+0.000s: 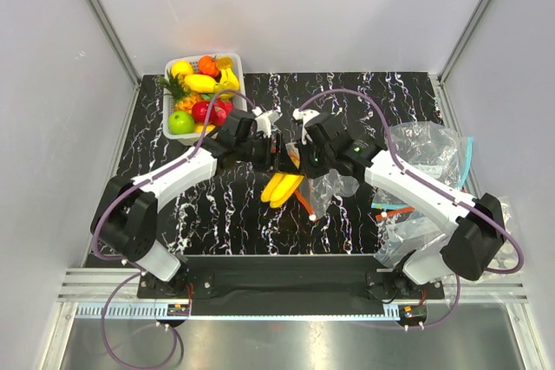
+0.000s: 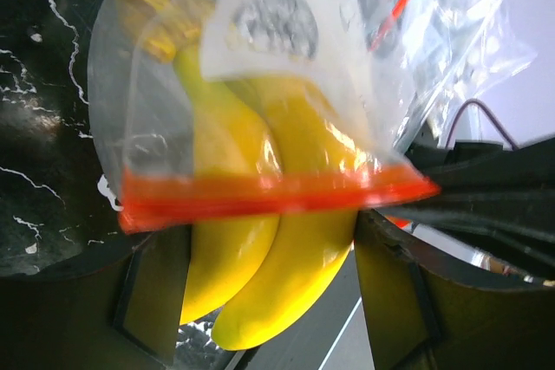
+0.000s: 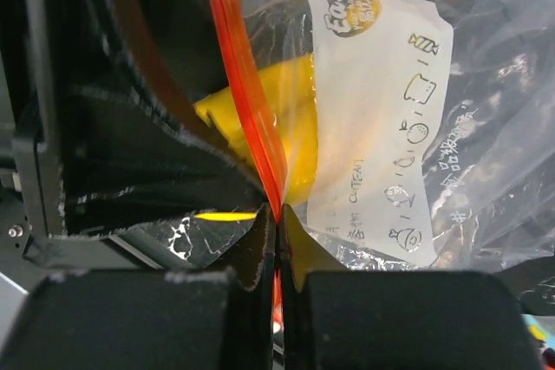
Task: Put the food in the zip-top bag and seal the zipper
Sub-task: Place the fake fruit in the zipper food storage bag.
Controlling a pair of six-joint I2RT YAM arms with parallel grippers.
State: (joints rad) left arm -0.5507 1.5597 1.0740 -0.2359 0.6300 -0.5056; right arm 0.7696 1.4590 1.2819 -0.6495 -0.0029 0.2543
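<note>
The yellow banana bunch point(image 1: 282, 186) sits stem-first halfway inside the clear zip-top bag point(image 1: 334, 181) at the table's middle. In the left wrist view the orange-red zipper point(image 2: 277, 199) crosses the banana bunch point(image 2: 260, 257), whose tips stick out between my fingers. My left gripper point(image 1: 270, 149) point(image 2: 273, 244) grips the bunch on both sides. My right gripper point(image 1: 300, 150) point(image 3: 277, 214) is shut on the zipper strip point(image 3: 251, 119) at the bag's mouth. The white printed patch point(image 3: 381, 110) faces the right wrist camera. The green apple point(image 1: 180, 121), red apple point(image 1: 202, 110) and yellow fruit point(image 1: 200, 82) lie in the basket.
A white basket point(image 1: 171, 68) with several toy fruits stands at the back left. A heap of other clear bags point(image 1: 425, 149), one with a teal-blue strip point(image 1: 468, 162), lies at the right. Grey walls close in the black marbled table point(image 1: 208, 205).
</note>
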